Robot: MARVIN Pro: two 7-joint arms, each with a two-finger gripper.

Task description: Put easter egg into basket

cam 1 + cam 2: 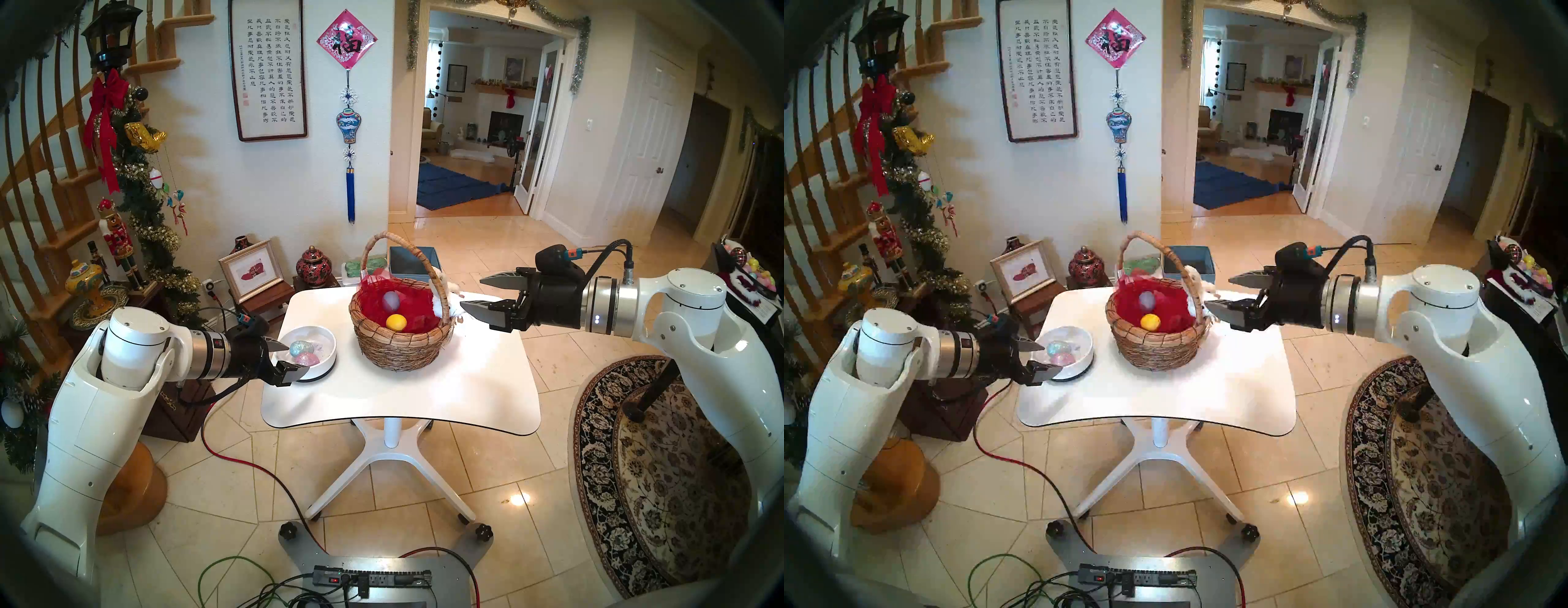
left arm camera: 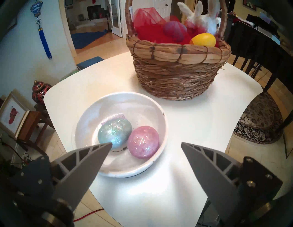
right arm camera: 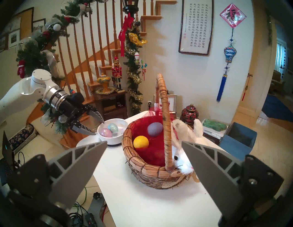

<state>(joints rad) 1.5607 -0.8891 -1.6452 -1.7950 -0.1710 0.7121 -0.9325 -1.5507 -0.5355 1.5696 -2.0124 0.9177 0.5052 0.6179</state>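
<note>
The blue glitter egg (image 2: 114, 136) lies in the white bowl (image 2: 160, 114) touching the pink glitter egg (image 2: 143, 141), just ahead of the left tool (image 2: 146, 144), whose fingers stand apart and hold nothing, level with the bowl's near rim. Beyond the bowl, bare table (image 1: 424, 395) separates it from the basket (image 1: 399, 339), which holds a yellow egg (image 1: 396, 322) and a purple egg (image 1: 390, 301). The right tool (image 1: 471, 293) hangs spread and empty by the basket's bunny (image 3: 182, 158) side.
</note>
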